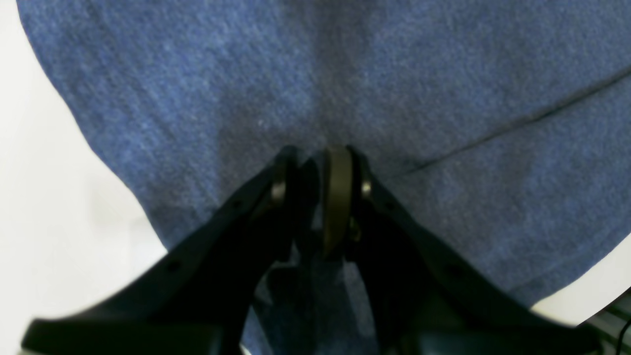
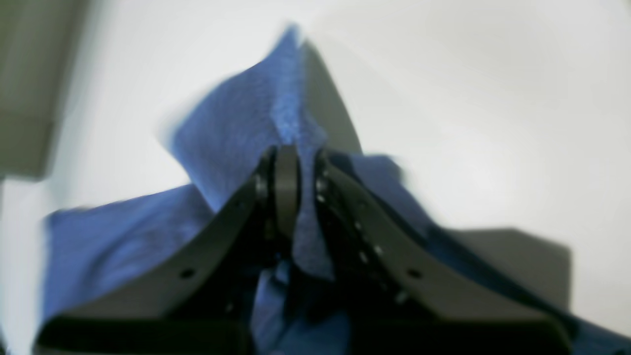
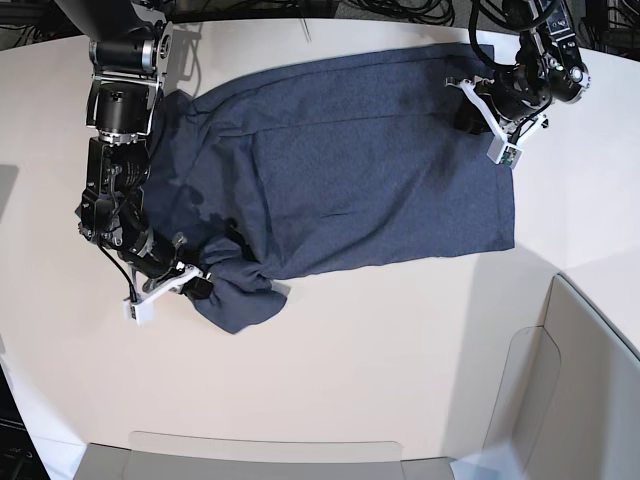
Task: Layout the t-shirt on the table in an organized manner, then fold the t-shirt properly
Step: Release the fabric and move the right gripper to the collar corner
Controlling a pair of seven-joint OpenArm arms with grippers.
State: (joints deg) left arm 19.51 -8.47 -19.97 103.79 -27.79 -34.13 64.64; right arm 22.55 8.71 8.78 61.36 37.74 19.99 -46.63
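Left tool [image 1: 318,170], left wrist view: the two dark fingers stand nearly together, tips hanging well above the t-shirt [image 1: 394,88]; the blue heathered cloth seen in the narrow gap is the flat shirt below, so the tool holds nothing. A seam line runs diagonally across the cloth to the right of the tips. Pale table [image 1: 54,207] shows at the left margin and at the lower right corner.

Right tool [image 2: 295,177], right wrist view: the fingers are closed tightly upon a raised ridge of the t-shirt [image 2: 236,128], which rises to a peak above the tips and drapes down on both sides. The frame is blurred. The table [image 2: 468,98] fills the background.

Base view: the left tool [image 3: 478,112] hovers above the upper right corner of the t-shirt [image 3: 350,180], near the far edge of the table [image 3: 380,350]. The right tool [image 3: 192,280] grips the lower left part of the garment, where the cloth is bunched and crumpled into a fold hanging toward the near side. Between the two tools the shirt lies spread, mostly flat, across the upper middle of the table, plain dark side up, with mild creases. Grey translucent panels [image 3: 590,370] stand at the near right corner and along the near edge.
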